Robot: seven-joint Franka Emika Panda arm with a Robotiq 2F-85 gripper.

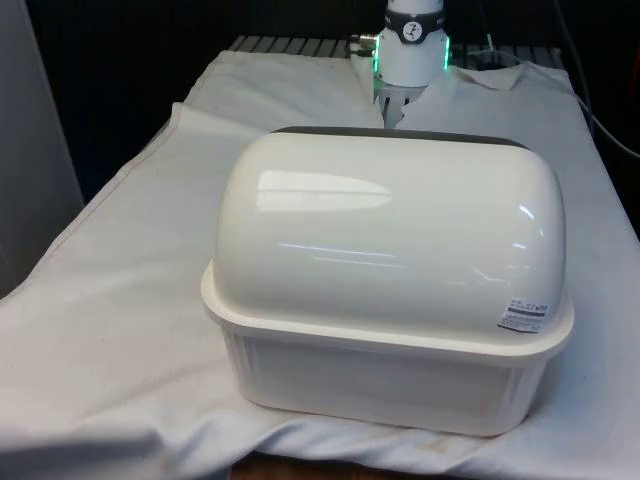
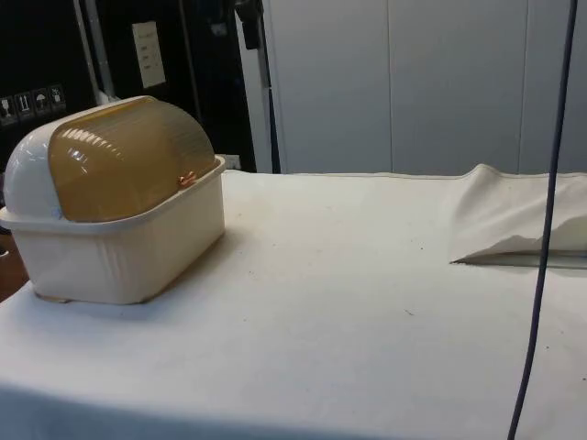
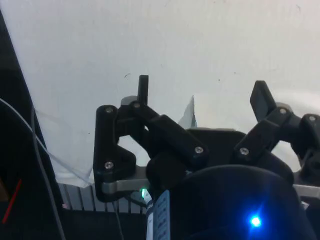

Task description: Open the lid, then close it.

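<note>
Amber ribbed lid (image 2: 124,160) shut on bread box (image 1: 385,375); looks light, stiff, slippery plastic. Best hold: small handle (image 2: 187,179) at lid's lower edge. Gripper (image 3: 202,95) wide, holding nothing.

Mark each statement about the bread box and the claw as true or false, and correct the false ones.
1. The bread box has its amber lid closed. True.
2. The claw is shut on the lid's handle. False: its fingers are spread apart over the white cloth, holding nothing.
3. A sticker sits on the box's white back. True.
4. The box lies tipped on its side. False: it stands upright on the cloth.
5. A cable hangs in the side view. True.
</note>
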